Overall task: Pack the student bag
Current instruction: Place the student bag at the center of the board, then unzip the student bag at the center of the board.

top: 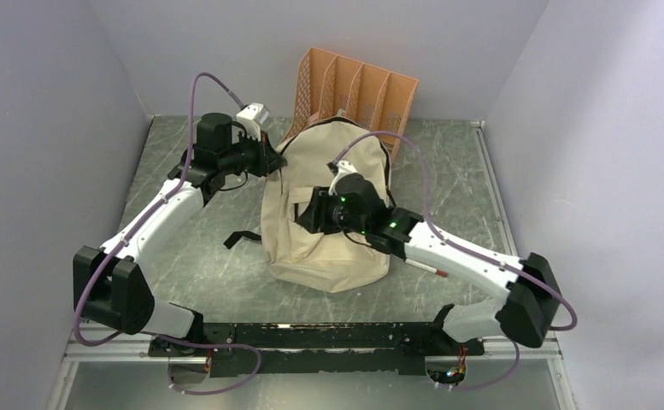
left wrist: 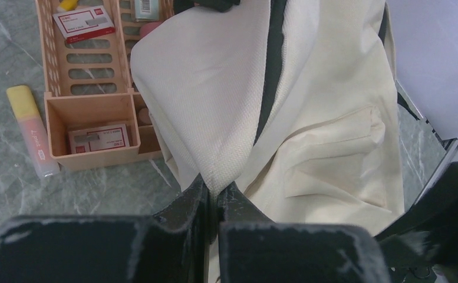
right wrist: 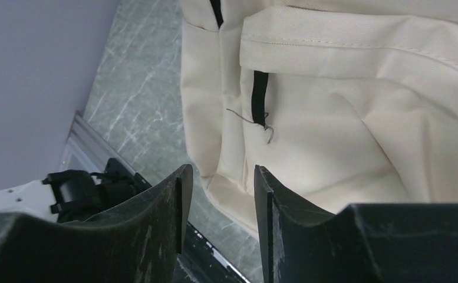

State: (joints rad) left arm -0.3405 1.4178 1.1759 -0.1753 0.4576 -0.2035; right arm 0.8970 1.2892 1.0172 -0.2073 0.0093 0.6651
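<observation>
At the middle of the table (top: 200, 273) lies the student bag (top: 320, 166), a cream fabric backpack. Its top points far and leans against an orange file organizer (top: 354, 85) that stands at the far edge. A dark zipper line runs down the cloth in the left wrist view, and a black strap (top: 243, 239) sticks out from the bag's left side onto the table.

The left gripper (top: 270, 158) is at the bag's far left edge. Its wrist view shows the jaws closed tight on a raised fold of the cream fabric (left wrist: 216, 191).

The right gripper (top: 307, 212) hangs over the front of the bag, near its left side. Its fingers stand apart with nothing between them (right wrist: 220, 174), and through the gap show the bag's near left corner and the table below. Just beyond them on the front pocket is a short black tab (right wrist: 260, 97) with a loose thread.

Seen from the left wrist, the organizer's compartments (left wrist: 91, 109) hold two small red and white boxes (left wrist: 99, 138). A highlighter with a yellow cap (left wrist: 30, 130) lies on the table just beside the organizer.
</observation>
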